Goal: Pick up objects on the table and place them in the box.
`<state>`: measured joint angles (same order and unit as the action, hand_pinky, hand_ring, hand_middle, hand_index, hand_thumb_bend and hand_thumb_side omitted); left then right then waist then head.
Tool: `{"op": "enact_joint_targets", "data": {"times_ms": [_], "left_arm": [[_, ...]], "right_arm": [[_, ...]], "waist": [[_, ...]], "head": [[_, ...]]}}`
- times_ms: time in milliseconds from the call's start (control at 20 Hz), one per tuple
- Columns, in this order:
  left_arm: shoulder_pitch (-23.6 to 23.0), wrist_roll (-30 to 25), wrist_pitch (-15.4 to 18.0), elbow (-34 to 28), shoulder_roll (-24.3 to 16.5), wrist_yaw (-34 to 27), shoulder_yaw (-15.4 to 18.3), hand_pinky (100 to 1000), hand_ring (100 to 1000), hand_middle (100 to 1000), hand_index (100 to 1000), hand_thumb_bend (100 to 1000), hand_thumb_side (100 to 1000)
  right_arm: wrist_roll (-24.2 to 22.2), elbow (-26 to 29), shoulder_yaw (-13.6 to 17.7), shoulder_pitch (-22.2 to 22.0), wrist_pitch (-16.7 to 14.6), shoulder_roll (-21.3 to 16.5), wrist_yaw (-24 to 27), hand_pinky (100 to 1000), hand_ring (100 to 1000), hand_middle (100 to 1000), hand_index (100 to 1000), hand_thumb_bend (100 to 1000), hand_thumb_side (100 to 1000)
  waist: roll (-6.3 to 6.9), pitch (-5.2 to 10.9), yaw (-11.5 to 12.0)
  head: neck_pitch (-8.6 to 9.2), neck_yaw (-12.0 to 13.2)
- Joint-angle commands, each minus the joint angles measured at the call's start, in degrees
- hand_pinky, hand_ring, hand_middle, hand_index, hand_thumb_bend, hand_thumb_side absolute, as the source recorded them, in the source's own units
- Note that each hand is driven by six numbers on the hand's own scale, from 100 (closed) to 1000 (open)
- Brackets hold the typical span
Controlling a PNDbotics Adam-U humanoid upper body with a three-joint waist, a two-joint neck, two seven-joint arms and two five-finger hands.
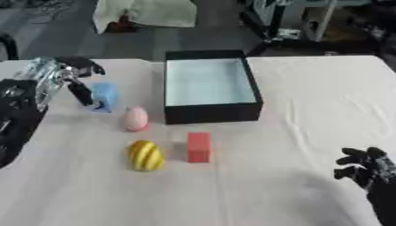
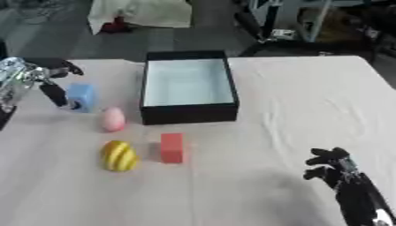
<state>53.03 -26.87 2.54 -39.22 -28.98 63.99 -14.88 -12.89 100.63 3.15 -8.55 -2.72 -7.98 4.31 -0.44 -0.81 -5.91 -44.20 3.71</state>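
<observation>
We count four loose things on the white-clothed tabletop (image 1: 309, 97) and one open black box (image 1: 210, 86) with a pale lining: one blue block (image 1: 104, 95), one pink egg-shaped piece (image 1: 136, 118), one yellow ribbed fruit-like piece (image 1: 145, 155) and one red block (image 1: 198, 147). The box stands at about 12 o'clock from the red block, and it holds none of the four. The pink piece lies just beside the box's near left corner; the yellow piece sits at 9 o'clock from the red block, close but apart.

Our left robot hand (image 1: 77, 81) comes in from 9 o'clock and stands against the blue block, a dark finger down along the block's left face and others curled above it; we cannot tell whether it pinches the block or only touches it. Its arm is cut off at the left edge.

Our right robot hand (image 2: 334, 165) is held at about 4 o'clock, fingers up and relaxed, well apart from every object.
</observation>
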Motion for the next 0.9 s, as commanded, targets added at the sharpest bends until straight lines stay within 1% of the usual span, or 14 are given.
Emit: {"op": "enact_joint_targets", "data": {"times_ms": [50, 250, 300, 400, 450, 500, 550, 600, 650, 750, 850, 900], "left_arm": [[1.63, 2.92, -0.37, 1.85, 0.11, 3.36, 1.87, 932, 882, 876, 933, 410, 254], [1.87, 3.24, 0.08, 3.97, 1.36, 7.41, 3.49, 930, 876, 868, 928, 403, 252], [1.67, 3.08, 0.43, 4.33, 1.76, 8.36, 3.87, 923, 865, 856, 915, 379, 241], [1.28, 2.63, 1.25, 4.76, 2.72, 10.34, 4.98, 916, 856, 848, 907, 366, 232], [1.17, 2.78, 1.60, 4.72, 3.05, 11.71, 5.61, 889, 808, 796, 862, 343, 209], [1.05, 3.47, 2.07, 4.53, 3.49, 14.53, 6.72, 885, 801, 790, 855, 340, 206], [0.99, 4.50, 2.63, 4.34, 3.84, 17.27, 7.97, 843, 710, 690, 777, 315, 179], [0.96, 5.64, 3.17, 4.19, 4.06, 19.43, 9.03, 840, 701, 678, 769, 312, 176], [1.05, 6.82, 3.59, 3.95, 4.09, 21.05, 9.82, 811, 619, 589, 698, 293, 155], [1.48, 9.00, 4.17, 2.96, 3.80, 22.89, 10.75, 802, 588, 555, 665, 272, 145], [2.50, 10.25, 5.06, 1.03, 2.97, 24.90, 10.49, 805, 590, 555, 668, 263, 144], [3.25, 10.45, 5.51, -0.23, 2.59, 24.31, 10.92, 805, 591, 556, 670, 259, 145]], "right_arm": [[-0.15, 0.56, 0.06, 0.56, 0.07, -0.26, -0.03, 741, 515, 587, 761, 100, 1000], [-0.14, 0.56, 0.08, 0.59, 0.08, -0.15, -0.07, 741, 515, 587, 761, 100, 1000], [-0.14, 0.56, 0.08, 0.64, 0.08, -0.10, -0.08, 741, 515, 588, 761, 100, 1000], [-0.15, 0.54, 0.10, 0.69, 0.12, -0.02, -0.10, 741, 515, 588, 761, 100, 1000], [-0.15, 0.53, 0.12, 0.70, 0.12, 0.01, -0.12, 741, 515, 588, 761, 100, 1000], [-0.14, 0.53, 0.14, 0.71, 0.12, 0.05, -0.12, 741, 515, 588, 761, 100, 1000], [-0.11, 0.53, 0.18, 0.70, 0.12, 0.08, -0.12, 741, 515, 588, 761, 100, 1000], [-0.08, 0.52, 0.22, 0.69, 0.12, 0.09, -0.12, 741, 515, 588, 761, 100, 1000], [-0.06, 0.52, 0.23, 0.67, 0.12, 0.10, -0.12, 741, 515, 588, 761, 100, 1000], [-0.06, 0.51, 0.25, 0.64, 0.11, 0.09, -0.11, 741, 515, 588, 761, 100, 1000], [-0.04, 0.50, 0.29, 0.57, 0.11, 0.05, -0.13, 741, 515, 588, 761, 100, 1000], [-0.01, 0.49, 0.32, 0.53, 0.11, 0.04, -0.14, 741, 515, 588, 761, 100, 1000]], "waist": [[-0.39, 0.98, -0.07], [-0.46, 0.88, -0.05], [-0.49, 0.78, -0.07], [-0.55, 0.69, -0.02], [-0.58, 0.67, -0.01], [-0.62, 0.66, 0.02], [-0.65, 0.67, 0.06], [-0.67, 0.68, 0.09], [-0.69, 0.70, 0.11], [-0.70, 0.76, 0.13], [-0.68, 0.83, 0.15], [-0.68, 0.88, 0.20]], "head": [[0.08, -0.15], [0.08, -0.17], [0.08, -0.20], [0.08, -0.35], [0.08, -0.39], [0.08, -0.44], [0.08, -0.51], [0.08, -0.57], [0.08, -0.61], [0.08, -0.61], [0.08, -0.62], [0.08, -0.62]]}}
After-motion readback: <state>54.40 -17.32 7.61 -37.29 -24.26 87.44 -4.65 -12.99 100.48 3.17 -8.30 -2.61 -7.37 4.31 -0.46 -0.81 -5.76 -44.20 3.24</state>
